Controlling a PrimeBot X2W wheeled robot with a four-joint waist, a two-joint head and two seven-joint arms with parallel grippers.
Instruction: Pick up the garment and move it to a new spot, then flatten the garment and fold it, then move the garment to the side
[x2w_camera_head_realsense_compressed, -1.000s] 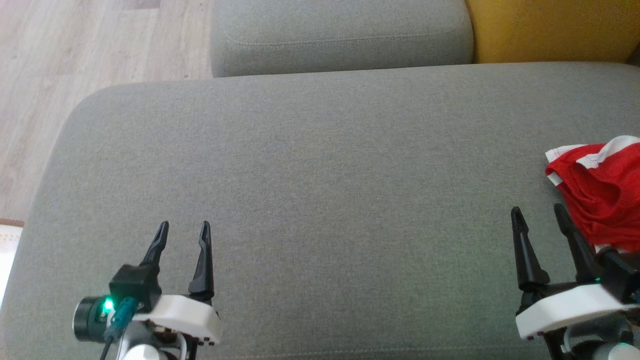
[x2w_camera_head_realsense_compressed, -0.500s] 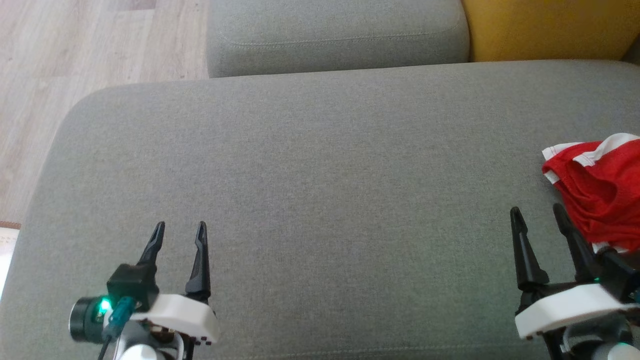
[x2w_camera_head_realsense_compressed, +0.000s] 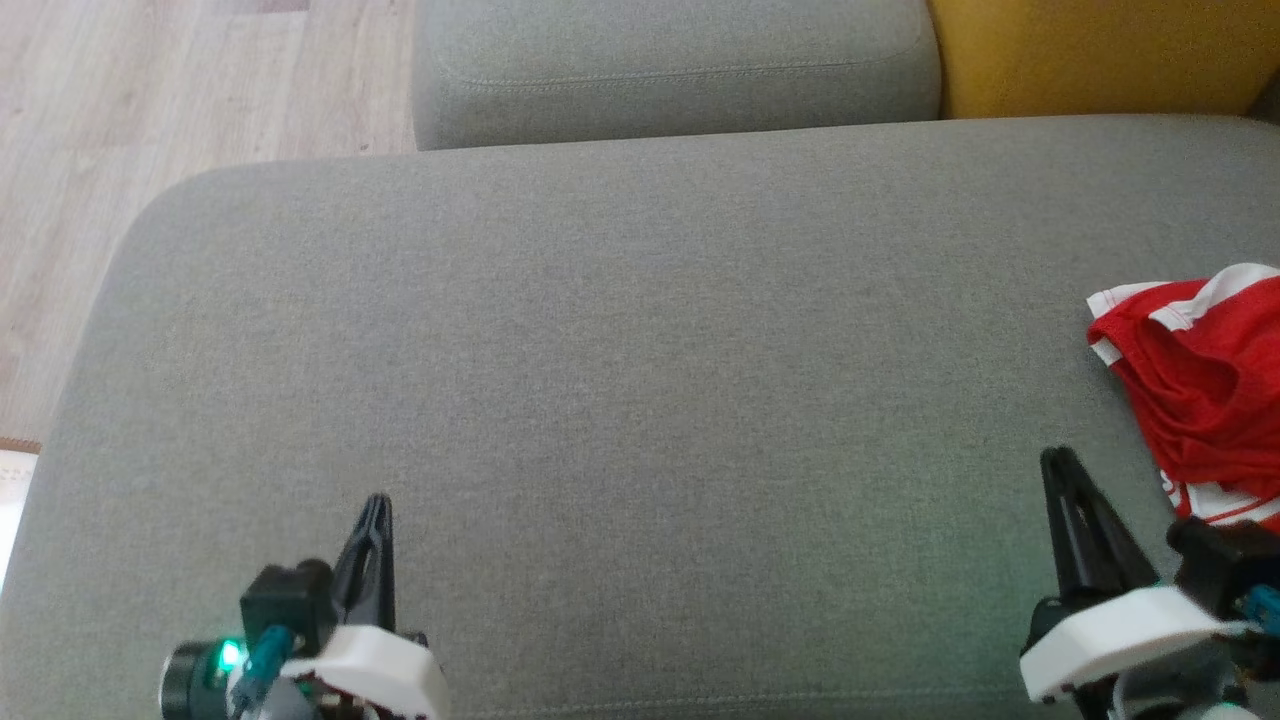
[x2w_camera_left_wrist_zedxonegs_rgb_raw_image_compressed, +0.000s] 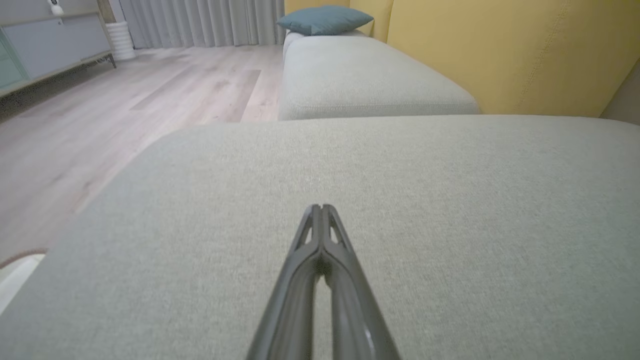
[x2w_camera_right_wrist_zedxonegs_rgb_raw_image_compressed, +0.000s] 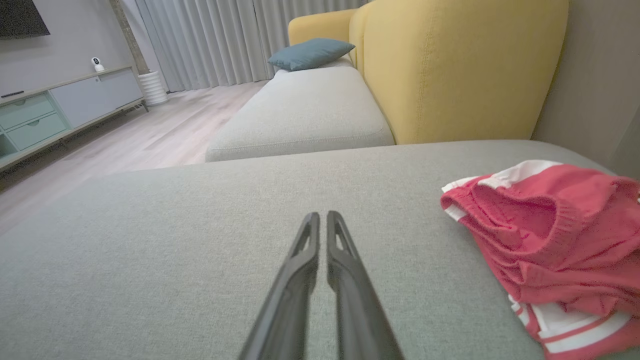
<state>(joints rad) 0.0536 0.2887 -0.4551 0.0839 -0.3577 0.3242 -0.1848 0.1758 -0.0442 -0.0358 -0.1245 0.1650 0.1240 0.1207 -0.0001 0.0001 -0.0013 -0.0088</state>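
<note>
The garment (x2w_camera_head_realsense_compressed: 1200, 390) — red with white stripes — lies crumpled at the right edge of the grey seat (x2w_camera_head_realsense_compressed: 640, 350), partly cut off by the head view's border. The right claw (x2w_camera_head_realsense_compressed: 1055, 458) hangs just beside it, on its left, not touching the cloth. Its two fingers are drawn together with nothing between them. The right wrist view shows the tips all but meeting over bare fabric, with the garment off to that view's right. The left claw (x2w_camera_head_realsense_compressed: 377, 503) is well apart from the garment, low at the seat's near left. The left wrist view shows its fingers closed tip to tip and empty — pointing across the seat. Beyond the far edge sits a second grey seat (x2w_camera_head_realsense_compressed: 670, 70), with a yellow backrest (x2w_camera_head_realsense_compressed: 1100, 50) to its right and a pale wood floor (x2w_camera_head_realsense_compressed: 150, 120) to its left. A blue pillow (x2w_camera_right_wrist_zedxonegs_rgb_raw_image_compressed: 310, 53) lies at the far end of that second seat, and grey curtains (x2w_camera_right_wrist_zedxonegs_rgb_raw_image_compressed: 215, 40) hang behind it.
</note>
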